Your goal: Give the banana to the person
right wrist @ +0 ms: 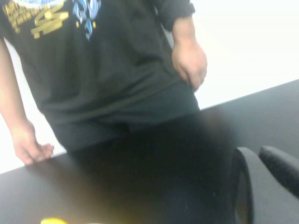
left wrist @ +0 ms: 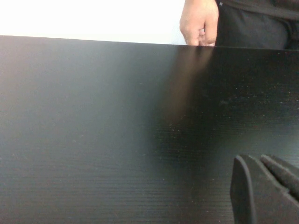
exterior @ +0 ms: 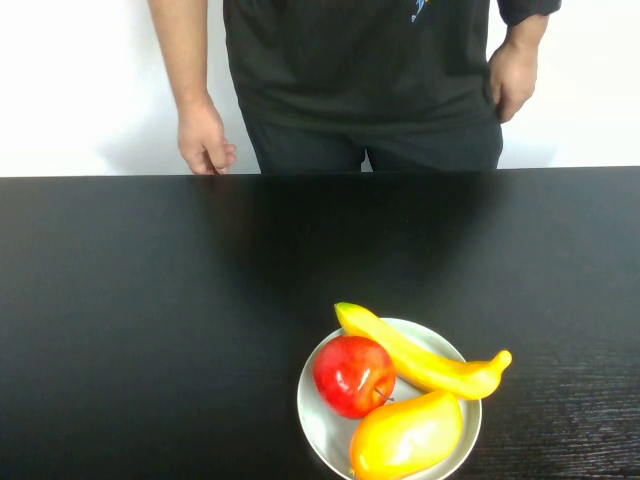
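Nothing is done yet: the long, curved yellow banana lies untouched on the round pale plate beside a red apple and a yellow-orange mango, on the black worktop. The person in the black shirt stands behind the far edge, hands down. The left gripper and the right gripper show only in their wrist views, above the worktop, and whether their jaws are apart I cannot tell; picking up and handing over remain.

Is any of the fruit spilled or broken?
No. The banana, apple and mango sit whole on the plate. The person waits behind the table. Left hand and right hand hang over it, holding nothing.
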You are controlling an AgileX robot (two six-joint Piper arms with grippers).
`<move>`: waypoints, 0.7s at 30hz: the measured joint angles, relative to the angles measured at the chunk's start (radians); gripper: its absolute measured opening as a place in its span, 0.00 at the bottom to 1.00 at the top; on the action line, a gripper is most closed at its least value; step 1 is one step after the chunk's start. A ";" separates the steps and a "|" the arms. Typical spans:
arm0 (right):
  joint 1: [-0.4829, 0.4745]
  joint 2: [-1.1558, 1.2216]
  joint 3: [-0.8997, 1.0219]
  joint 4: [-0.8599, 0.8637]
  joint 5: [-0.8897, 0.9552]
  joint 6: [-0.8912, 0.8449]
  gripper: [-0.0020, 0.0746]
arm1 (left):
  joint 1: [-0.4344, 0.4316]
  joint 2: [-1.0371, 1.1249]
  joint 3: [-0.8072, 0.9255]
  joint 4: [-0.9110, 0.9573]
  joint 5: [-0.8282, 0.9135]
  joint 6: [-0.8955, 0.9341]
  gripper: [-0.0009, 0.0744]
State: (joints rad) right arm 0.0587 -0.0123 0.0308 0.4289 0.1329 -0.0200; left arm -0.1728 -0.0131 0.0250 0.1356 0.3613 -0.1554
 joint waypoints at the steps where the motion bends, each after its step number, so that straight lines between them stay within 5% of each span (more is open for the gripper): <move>1: 0.000 0.000 0.000 0.000 -0.008 0.000 0.01 | 0.000 0.000 0.000 0.000 0.000 0.000 0.01; 10: 0.000 0.007 -0.010 0.062 0.021 -0.006 0.01 | 0.000 0.000 0.000 0.000 0.000 0.000 0.01; 21: 0.000 0.460 -0.403 -0.050 0.478 -0.012 0.01 | 0.000 0.000 0.000 0.000 0.000 0.000 0.01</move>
State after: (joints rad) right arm 0.0587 0.4475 -0.3719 0.3788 0.6105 -0.0317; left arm -0.1728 -0.0131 0.0250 0.1356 0.3613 -0.1554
